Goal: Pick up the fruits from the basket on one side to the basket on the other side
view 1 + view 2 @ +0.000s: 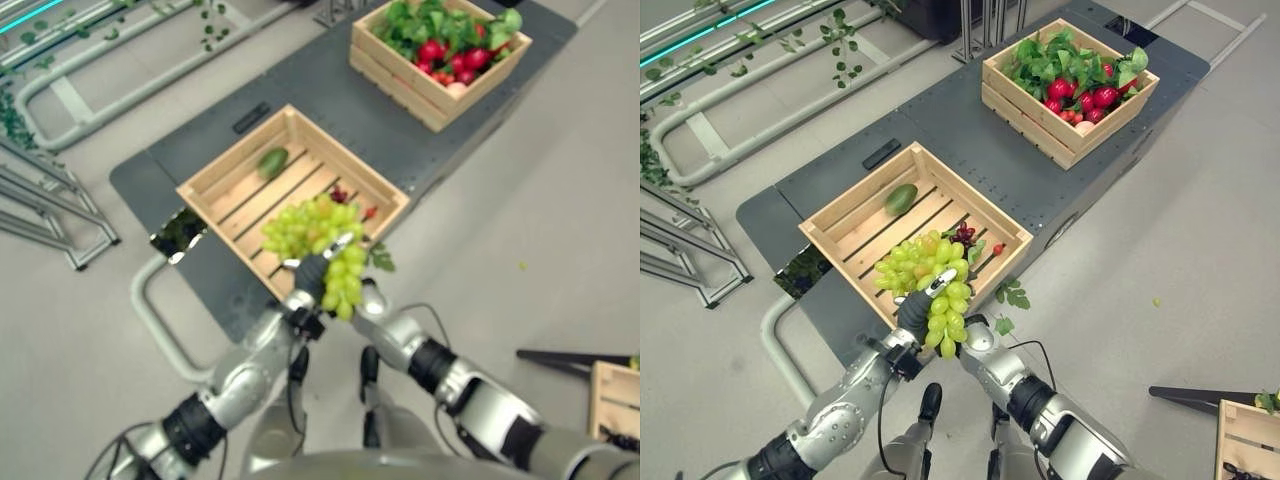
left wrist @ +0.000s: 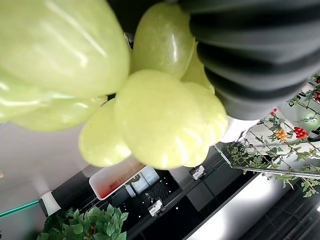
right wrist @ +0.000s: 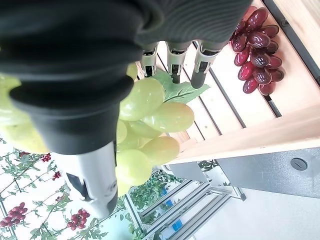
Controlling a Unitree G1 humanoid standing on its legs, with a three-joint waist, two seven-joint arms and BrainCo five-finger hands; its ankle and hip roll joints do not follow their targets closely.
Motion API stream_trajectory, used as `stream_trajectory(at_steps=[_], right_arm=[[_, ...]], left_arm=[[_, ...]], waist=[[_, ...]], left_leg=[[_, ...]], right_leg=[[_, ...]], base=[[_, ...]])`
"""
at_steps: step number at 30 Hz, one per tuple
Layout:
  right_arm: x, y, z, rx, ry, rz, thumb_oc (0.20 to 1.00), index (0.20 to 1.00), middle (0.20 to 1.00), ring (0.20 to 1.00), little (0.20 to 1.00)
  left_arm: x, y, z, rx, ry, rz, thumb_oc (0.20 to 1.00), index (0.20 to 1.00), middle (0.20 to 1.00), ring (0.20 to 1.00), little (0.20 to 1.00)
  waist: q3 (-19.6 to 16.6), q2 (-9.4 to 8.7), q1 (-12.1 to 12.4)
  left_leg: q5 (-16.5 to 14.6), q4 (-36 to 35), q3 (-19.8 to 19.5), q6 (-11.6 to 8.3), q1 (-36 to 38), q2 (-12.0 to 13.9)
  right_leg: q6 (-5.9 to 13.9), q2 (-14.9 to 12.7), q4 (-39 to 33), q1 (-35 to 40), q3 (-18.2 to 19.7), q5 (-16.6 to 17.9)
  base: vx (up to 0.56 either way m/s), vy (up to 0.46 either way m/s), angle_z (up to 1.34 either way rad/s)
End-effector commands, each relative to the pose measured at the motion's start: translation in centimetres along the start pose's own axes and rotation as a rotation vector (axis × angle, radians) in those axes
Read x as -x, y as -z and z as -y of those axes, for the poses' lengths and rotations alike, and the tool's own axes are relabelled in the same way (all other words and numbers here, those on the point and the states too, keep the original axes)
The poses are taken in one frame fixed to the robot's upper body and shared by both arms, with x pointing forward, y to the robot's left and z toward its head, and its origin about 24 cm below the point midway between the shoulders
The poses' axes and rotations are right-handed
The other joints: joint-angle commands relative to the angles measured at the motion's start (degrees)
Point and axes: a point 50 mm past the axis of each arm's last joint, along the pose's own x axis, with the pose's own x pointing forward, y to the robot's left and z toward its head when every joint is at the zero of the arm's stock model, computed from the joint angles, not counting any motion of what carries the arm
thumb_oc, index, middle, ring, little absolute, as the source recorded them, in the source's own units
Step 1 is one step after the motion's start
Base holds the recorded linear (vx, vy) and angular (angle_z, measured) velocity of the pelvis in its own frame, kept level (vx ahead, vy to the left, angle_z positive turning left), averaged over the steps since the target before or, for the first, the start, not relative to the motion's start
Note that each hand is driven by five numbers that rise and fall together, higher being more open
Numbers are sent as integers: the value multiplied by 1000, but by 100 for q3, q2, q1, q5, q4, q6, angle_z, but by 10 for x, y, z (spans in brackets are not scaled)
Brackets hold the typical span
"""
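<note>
Green grapes (image 1: 925, 275) hang over the near crate (image 1: 845, 215) at its 6 o'clock rim. The left robot hand (image 1: 915, 310) curls around the bunch; the right robot hand (image 1: 975, 335) sits just beside, grip unclear. They look soft, loose, fragile: best held by the stem, supported underneath.

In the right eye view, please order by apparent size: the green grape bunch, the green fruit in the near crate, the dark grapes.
1. green grape bunch, clearly largest
2. green fruit
3. dark grapes, partly hidden by the bunch, so this rank is unsure
</note>
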Motion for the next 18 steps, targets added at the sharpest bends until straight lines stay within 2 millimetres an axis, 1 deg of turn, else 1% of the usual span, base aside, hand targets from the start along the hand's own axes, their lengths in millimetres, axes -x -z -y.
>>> stream_trajectory(at_steps=[1,6,12,13,14,15,16,17,18], right_arm=[[-12,-43,-45,-8,-157,203,1000,1000,1000,1000,1000],[-9,-51,-40,31,-135,246,1000,1000,1000,1000,1000],[0,-49,-33,84,-146,261,1000,1000,1000,1000,1000],[5,-41,-27,15,-122,242,1000,1000,1000,1000,1000],[8,-37,-25,-45,-117,232,1000,1000,1000,1000,1000],[8,-37,-25,-45,-117,231,1000,1000,1000,1000,1000],[13,-30,-22,-142,-115,209,1000,1000,1000,1000,1000],[13,-30,-22,-142,-115,209,1000,1000,1000,1000,1000],[15,-25,-23,-216,-119,196,1000,1000,1000,1000,1000]], left_arm=[[-10,-11,27,12,156,73,200,200,200,200,200],[-6,-17,24,9,148,96,200,200,200,200,200],[-3,-21,18,8,118,120,200,200,200,200,200],[-3,-22,16,11,100,132,200,200,200,200,200],[-3,-24,15,13,94,142,200,200,200,200,200],[-3,-24,15,13,94,141,200,200,200,200,200],[-2,-24,12,14,78,145,200,200,200,200,200],[-2,-24,12,14,78,145,200,200,200,200,200],[-2,-24,11,16,69,147,200,200,200,200,200]], waist=[[-279,-141,-81],[-264,-140,-67],[-243,-162,-108],[-228,-167,-145],[-215,-173,-163],[-217,-172,-164],[-203,-177,-190],[-203,-177,-190],[-187,-183,-207]], left_leg=[[-383,39,-280,408,-174,-387],[-378,40,-274,417,-184,-400],[-376,36,-272,424,-193,-407],[-372,35,-282,424,-194,-406],[-370,36,-282,423,-201,-407],[-370,36,-282,423,-201,-407],[-370,35,-282,422,-204,-411],[-370,35,-282,422,-204,-411],[-369,33,-277,422,-211,-418]], right_leg=[[612,-266,165,-79,-16,-378],[625,-282,175,-91,-21,-366],[632,-295,177,-96,-30,-359],[637,-304,184,-97,-33,-361],[638,-310,187,-101,-33,-363],[638,-310,187,-100,-34,-363],[642,-314,191,-109,-33,-364],[642,-314,191,-109,-33,-364],[642,-310,190,-121,-28,-359]], base=[[0,0,0],[0,0,0],[0,0,0],[0,0,0],[0,0,0],[0,0,0],[0,0,0],[0,0,0],[0,0,0]])
